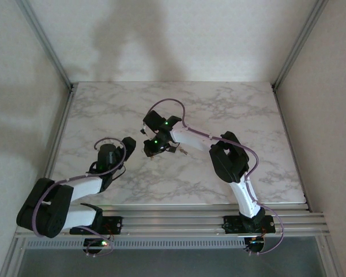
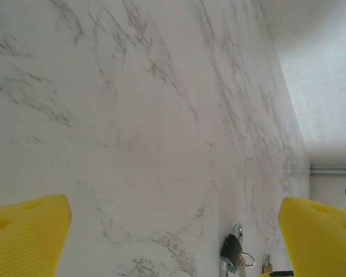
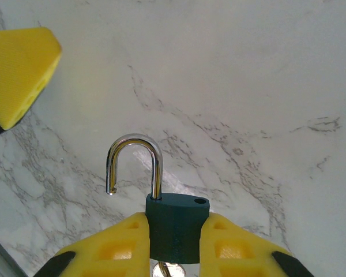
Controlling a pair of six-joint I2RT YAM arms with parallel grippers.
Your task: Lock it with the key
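Nearest the R wrist lens, the yellow pads (image 3: pixel 112 248) of the R jaws are clenched on the dark green padlock (image 3: pixel 176 219). It is gripped by its body sides, w/ the shackle (image 3: pixel 134 144) pointing away over the marble table (image 3: pixel 265 86). The shackle is seen sprung open: its short leg hangs free, off to one side of the socket hole (image 3: pixel 200 202). A silver bit (image 3: pixel 163 269) is glimpsed under the body, prob. the key or its ring; whether it sits in the keyway can't be told. Further out, top left, one yellow tip (image 3: pixel 17 69) of the L jaws is seen. From the L wrist cam those jaws are shown released, spread wide w/ nothing btwn them, and the lock lies ahead, low and right of centre. For the step in hand, the body should be kept clamped square and the free leg swung over its hole. The crown should then be pressed straight down by the L jaws till seated. A skewed push would prob. twist the lock in the pads.
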